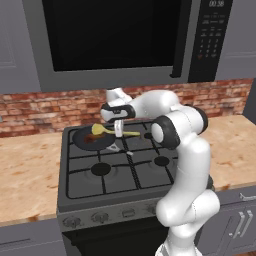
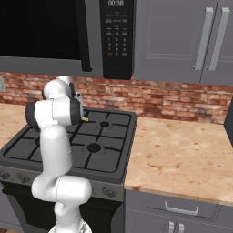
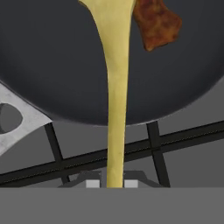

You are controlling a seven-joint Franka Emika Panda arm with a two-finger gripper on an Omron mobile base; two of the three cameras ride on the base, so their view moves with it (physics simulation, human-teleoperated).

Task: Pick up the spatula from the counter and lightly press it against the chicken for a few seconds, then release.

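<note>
We see the counter [image 2: 182, 145] running wide and bare to the right of the stove [image 1: 125, 172], with another stretch on the stove's left reaching the brick wall [image 1: 40, 107]. The microwave [image 1: 110, 35] hangs over the stove, and its lower edge leaves a low band of room above the burners; the arm [image 1: 175, 130] reaches in under it.

On the back left burner sits the pan [image 1: 79, 144], its grey handle pointing toward the front of the stove. The front burners and the right half of the grates lie open. In the hand view the pan's rim curves across the frame, with the grate bars just outside it.

The spatula [image 1: 102, 130] lies across that rim, blade inside the pan and handle out over the grates. The chicken [image 3: 157, 24] lies on the pan floor just beside the blade. Their outlines meet at the top of the hand view, but we cannot tell whether the blade bears on it.

The gripper [image 1: 118, 129] hangs over the pan's right edge, jaws closed tight on the spatula's handle.
</note>
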